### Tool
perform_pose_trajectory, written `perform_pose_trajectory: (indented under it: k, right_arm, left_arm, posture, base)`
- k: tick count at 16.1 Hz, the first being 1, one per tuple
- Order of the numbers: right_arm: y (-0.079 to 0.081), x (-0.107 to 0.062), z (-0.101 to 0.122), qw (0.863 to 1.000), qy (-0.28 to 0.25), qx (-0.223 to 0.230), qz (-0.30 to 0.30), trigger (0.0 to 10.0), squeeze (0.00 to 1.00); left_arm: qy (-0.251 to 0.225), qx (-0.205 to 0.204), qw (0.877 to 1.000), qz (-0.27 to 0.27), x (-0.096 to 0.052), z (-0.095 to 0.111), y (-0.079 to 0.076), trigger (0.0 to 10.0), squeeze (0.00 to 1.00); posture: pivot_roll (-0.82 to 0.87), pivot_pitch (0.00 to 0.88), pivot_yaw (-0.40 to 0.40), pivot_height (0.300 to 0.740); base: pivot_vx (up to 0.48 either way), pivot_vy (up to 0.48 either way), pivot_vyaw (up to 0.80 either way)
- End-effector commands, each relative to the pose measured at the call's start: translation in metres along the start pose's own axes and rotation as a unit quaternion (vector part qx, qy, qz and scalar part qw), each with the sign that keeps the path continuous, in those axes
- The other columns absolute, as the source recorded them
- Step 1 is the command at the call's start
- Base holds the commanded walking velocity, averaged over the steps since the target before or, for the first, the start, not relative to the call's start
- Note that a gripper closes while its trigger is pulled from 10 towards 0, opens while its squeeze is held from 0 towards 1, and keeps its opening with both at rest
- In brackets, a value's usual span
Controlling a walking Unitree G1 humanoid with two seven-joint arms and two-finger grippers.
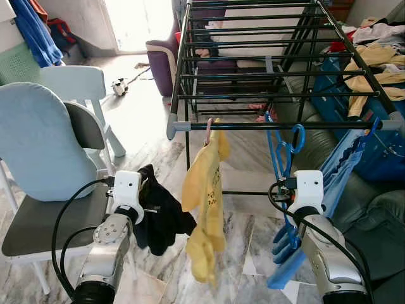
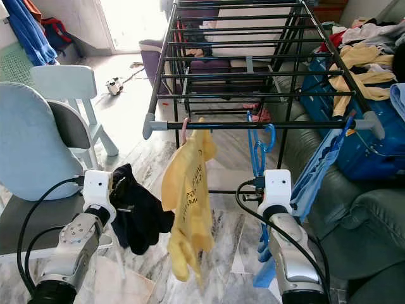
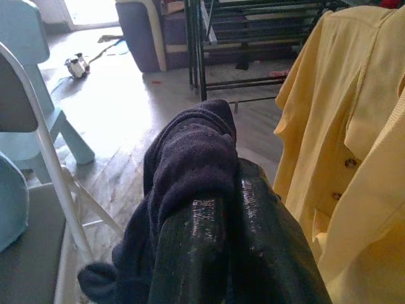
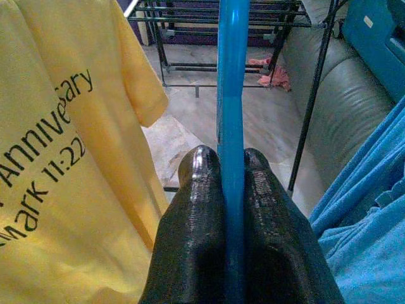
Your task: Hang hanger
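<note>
A blue hanger [image 1: 283, 158] hangs at the black drying rack's front rail [image 1: 253, 126]. Its hook [image 1: 297, 136] sits right at the rail; I cannot tell whether it rests on it. My right gripper [image 4: 232, 158] is shut on the hanger's blue bar [image 4: 231, 76], below the rail. A yellow shirt [image 1: 205, 183] on a pink hanger [image 1: 208, 130] hangs from the same rail, to the left. Lower left of the shirt, my left gripper [image 3: 218, 190] is shut on a dark cloth [image 1: 161, 212].
A chair with a light blue cushion [image 1: 38, 139] stands close on the left, a small pale chair [image 1: 79, 85] behind it. A green sofa [image 1: 373, 221], a blue bag [image 1: 380, 152] and piled clothes [image 1: 373, 60] are on the right. A purple armchair [image 1: 161, 60] stands behind the rack.
</note>
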State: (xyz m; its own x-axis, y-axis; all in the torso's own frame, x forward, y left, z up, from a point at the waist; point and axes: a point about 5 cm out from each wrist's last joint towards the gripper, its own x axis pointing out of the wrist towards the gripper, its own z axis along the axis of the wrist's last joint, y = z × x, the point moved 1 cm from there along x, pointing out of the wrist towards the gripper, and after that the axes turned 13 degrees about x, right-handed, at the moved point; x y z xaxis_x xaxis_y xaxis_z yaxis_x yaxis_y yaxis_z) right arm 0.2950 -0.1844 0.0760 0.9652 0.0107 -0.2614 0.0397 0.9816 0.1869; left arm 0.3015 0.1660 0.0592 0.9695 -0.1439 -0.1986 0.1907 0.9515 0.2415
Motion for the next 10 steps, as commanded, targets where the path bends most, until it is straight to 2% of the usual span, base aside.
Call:
perform_pose_trajectory:
  k: [1,6,10]
  right_arm:
    - [0.0051,-0.0003,0.0074,1.0,-0.011,-0.004,0.006,10.0,0.0]
    - [0.0056,0.0001,0.0076,1.0,-0.007,-0.006,0.006,10.0,0.0]
    - [0.0061,0.0002,0.0076,1.0,-0.005,-0.005,0.005,10.0,0.0]
  left_arm:
    - [-0.014,0.002,1.0,0.006,0.0011,0.0082,0.0028,10.0,0.0]
    - [-0.01,0.0,1.0,0.005,0.0009,0.0076,0.0026,10.0,0.0]
    - [-0.008,0.0,1.0,0.002,0.0013,0.007,0.0027,10.0,0.0]
  posture:
    - [-0.11,0.0,0.048,0.74]
    - [-0.11,0.0,0.046,0.74]
    - [-0.12,0.0,0.048,0.74]
  base:
    - [0.0,0.0,0.0]
    - [-0.243,0.0,0.0]
    - [-0.362,0.0,0.0]
